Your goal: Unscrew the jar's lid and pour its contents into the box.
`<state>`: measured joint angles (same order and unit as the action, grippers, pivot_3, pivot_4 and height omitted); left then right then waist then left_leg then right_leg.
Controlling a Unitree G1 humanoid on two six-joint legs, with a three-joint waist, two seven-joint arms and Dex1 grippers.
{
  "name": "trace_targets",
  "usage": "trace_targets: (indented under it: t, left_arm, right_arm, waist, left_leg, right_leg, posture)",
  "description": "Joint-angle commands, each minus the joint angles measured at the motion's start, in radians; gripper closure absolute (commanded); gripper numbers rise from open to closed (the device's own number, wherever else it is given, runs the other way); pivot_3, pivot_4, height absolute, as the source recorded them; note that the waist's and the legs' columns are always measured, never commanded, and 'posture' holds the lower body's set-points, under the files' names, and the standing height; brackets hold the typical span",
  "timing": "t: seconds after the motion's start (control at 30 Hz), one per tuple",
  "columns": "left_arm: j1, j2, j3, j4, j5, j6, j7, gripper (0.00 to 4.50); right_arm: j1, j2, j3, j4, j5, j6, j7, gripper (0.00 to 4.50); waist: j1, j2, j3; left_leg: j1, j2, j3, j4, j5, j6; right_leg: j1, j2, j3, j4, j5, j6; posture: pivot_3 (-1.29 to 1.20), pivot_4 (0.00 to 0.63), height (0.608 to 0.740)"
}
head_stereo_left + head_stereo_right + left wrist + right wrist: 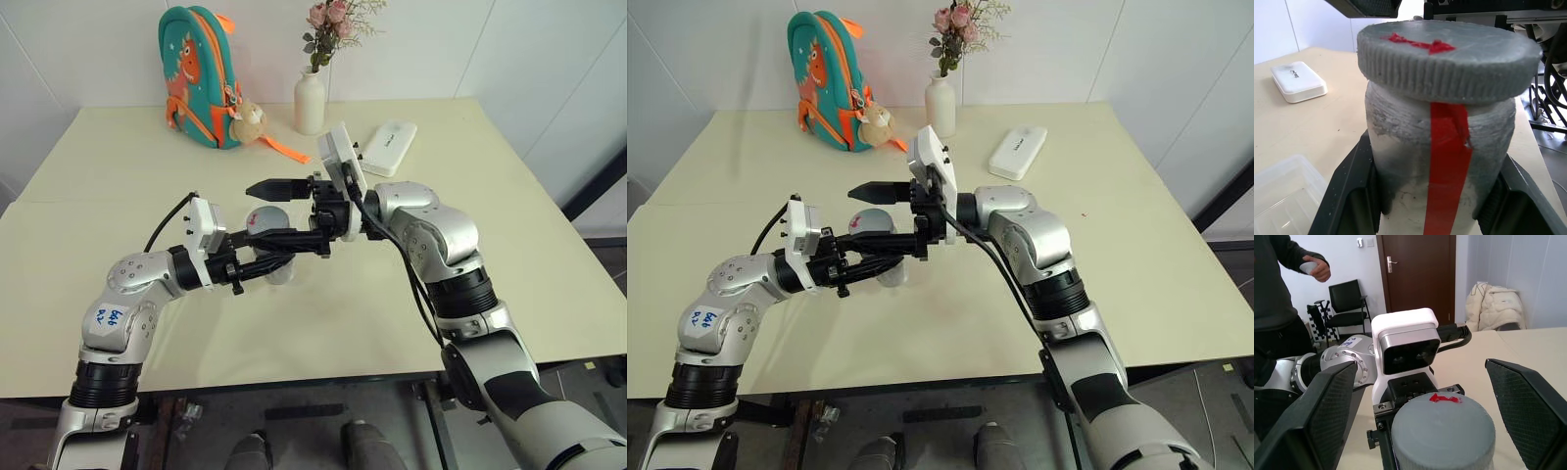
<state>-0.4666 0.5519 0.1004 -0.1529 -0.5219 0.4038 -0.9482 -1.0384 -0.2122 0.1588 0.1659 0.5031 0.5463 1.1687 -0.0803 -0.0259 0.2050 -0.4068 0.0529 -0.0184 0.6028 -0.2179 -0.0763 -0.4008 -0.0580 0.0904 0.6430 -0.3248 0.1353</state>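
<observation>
Over the table [411, 313], left gripper [1440, 215] clamps the jar [1440, 161], right gripper [1420, 396] gapes around the lid [1442, 431]; regripping off-centre risks slipping, box [1283, 196] at seven o'clock.

Right hand [1420, 396] fingers clear of lid [1442, 433]; table [470, 294] right holds a white power bank

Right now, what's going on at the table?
The left end effector is shut on the jar, holding it upright above the table. The lid is still on. The right end effector is open, its fingers either side of the lid without gripping. The box lies beside the jar.
</observation>
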Motion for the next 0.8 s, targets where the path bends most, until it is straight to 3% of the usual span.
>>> trace_targets:
  t: [0.03,0.8]
  left_arm:
    - [-0.01,0.005,0.017,-0.04,-0.028,-0.005,0.002,2.57]
    - [-0.003,0.004,0.014,-0.046,-0.03,-0.006,0.005,2.57]
  right_arm:
    - [-0.024,0.01,0.021,0.029,-0.041,-0.057,0.001,0.04]
    - [-0.033,0.031,-0.012,0.072,-0.04,-0.082,0.023,0.04]
  waist:
    - [0.0,0.0,0.0]
    - [0.0,0.0,0.0]
  left_leg:
    - [0.0,0.0,0.0,0.0,0.0,0.0]
    - [0.0,0.0,0.0,0.0,0.0,0.0]
  right_leg:
    - [0.0,0.0,0.0,0.0,0.0,0.0]
    - [0.0,0.0,0.0,0.0,0.0,0.0]
  posture:
    - [0.0,0.15,0.74]
    - [0.0,0.15,0.74]
